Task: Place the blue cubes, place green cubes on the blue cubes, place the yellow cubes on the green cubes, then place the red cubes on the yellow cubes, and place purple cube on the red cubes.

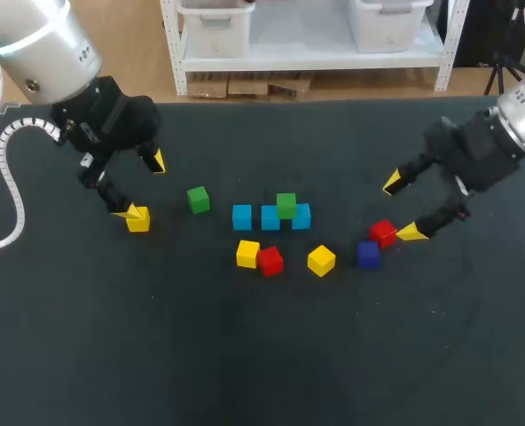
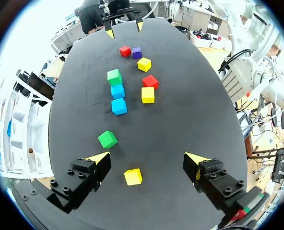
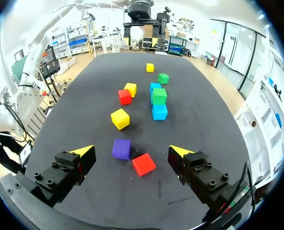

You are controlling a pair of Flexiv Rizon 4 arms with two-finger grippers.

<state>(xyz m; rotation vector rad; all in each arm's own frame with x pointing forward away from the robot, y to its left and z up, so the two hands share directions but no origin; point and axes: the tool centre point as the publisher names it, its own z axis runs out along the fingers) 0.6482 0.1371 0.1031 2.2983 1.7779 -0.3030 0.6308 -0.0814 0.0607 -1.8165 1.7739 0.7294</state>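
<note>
Three blue cubes (image 1: pixel 270 218) sit in a tight row on the dark tabletop (image 1: pixel 262 355), well ahead of both grippers. A green cube (image 1: pixel 286 205) rides on top, toward the right gripper's end of the row. A second green cube (image 1: pixel 199 199) lies loose, just ahead of the left gripper (image 1: pixel 142 187).

The left gripper is spread wide, gripping nothing. A yellow cube (image 2: pixel 133 176) rests flat on the tabletop between its fingers, close to one tip.

Over on the other side, the right gripper (image 1: pixel 403 208) is wide open too, also holding nothing. A red cube (image 3: pixel 144 164) lies between its yellow tips, turned slightly askew. The purple cube (image 3: pixel 121 148) is touching that cube's corner, just ahead and nearer the other finger.

Between the two grippers, on the near side of the blue row, lie three more. A yellow and red pair (image 1: pixel 259 256) sits side by side, touching. A lone yellow cube (image 1: pixel 321 260) is a little apart, toward the right gripper.

Both arms come in low from their sides, wrists angled down toward the tabletop.
</note>
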